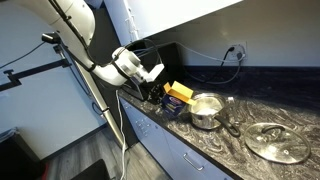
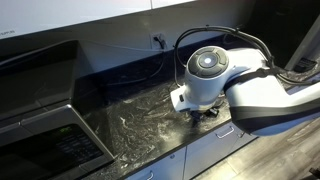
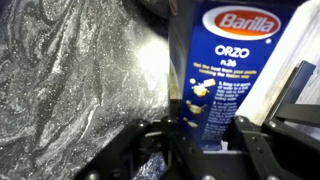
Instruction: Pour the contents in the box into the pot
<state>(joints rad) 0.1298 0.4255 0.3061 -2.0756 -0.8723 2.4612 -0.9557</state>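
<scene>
Scene: dark marbled stone countertop (image 1: 255, 105) above white cabinet fronts (image 1: 165, 145).

Arm: the white Franka arm (image 1: 75, 25) reaches down to the counter edge. In an exterior view the wrist (image 2: 208, 72) hides most of what is beneath it.

Gripper (image 3: 215, 135): in the wrist view, black fingers (image 3: 186, 128) stand on either side of the lower part of the small blue cardboard box (image 3: 235, 70), which is labelled "Barilla ORZO". The jaws are around the carton. I cannot tell whether the pads press on it.

Box: in an exterior view the box (image 1: 178, 96) is right at the gripper (image 1: 153, 90), tilted, with its yellow top showing. It is between the gripper and the small shiny stainless-steel pot (image 1: 205, 111), close to the pot's rim.

Contents: not visible.

Pot: upright on the counter, its inside not legible.

Other items: a flat round glass lid with a steel rim (image 1: 278, 141) lies close beside the pot. A large black boxy appliance (image 2: 40, 115) stands at the far end of the counter.
</scene>
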